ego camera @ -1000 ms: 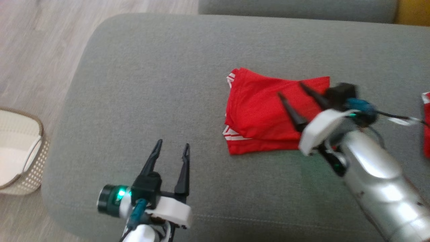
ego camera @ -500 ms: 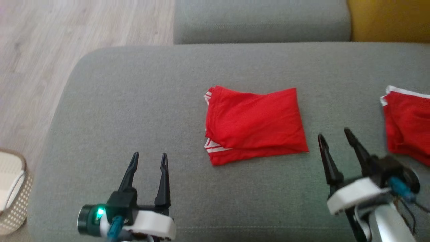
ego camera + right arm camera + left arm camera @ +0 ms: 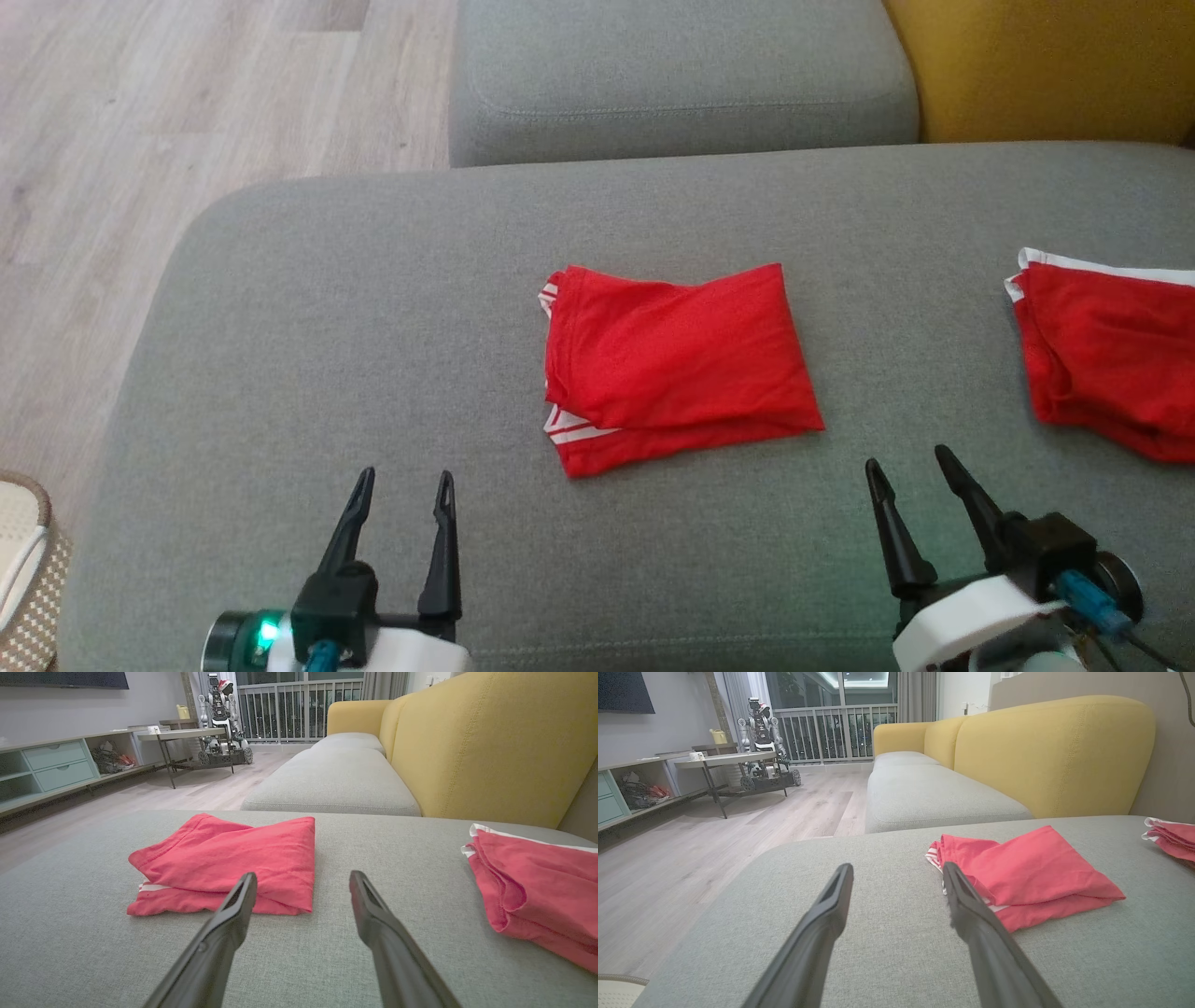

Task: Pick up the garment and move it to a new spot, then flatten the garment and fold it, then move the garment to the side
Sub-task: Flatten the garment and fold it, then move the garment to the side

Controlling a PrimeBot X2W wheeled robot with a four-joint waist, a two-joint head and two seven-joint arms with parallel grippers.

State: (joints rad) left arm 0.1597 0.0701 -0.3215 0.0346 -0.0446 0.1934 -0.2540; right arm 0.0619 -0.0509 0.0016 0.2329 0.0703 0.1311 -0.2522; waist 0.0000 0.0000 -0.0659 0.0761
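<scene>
A folded red garment (image 3: 677, 364) with white stripes lies flat in the middle of the grey sofa cushion (image 3: 373, 327); it also shows in the left wrist view (image 3: 1027, 877) and the right wrist view (image 3: 233, 863). My left gripper (image 3: 403, 481) is open at the lower left, well short of the garment, with nothing between its fingers. Over at the lower right my right gripper (image 3: 906, 462) is open too, just off the garment's near right corner and apart from it.
A second red garment (image 3: 1111, 359) lies at the cushion's right edge, also seen as a red garment (image 3: 528, 891) from the right wrist. A woven basket (image 3: 23, 579) stands on the floor at the lower left. A yellow sofa back (image 3: 1046, 65) rises behind, with another grey cushion (image 3: 672, 75).
My right gripper has drawn back off the folded garment to the lower right, empty. The head camera has tilted up and shifted, bringing the second red garment and the yellow back into view.
</scene>
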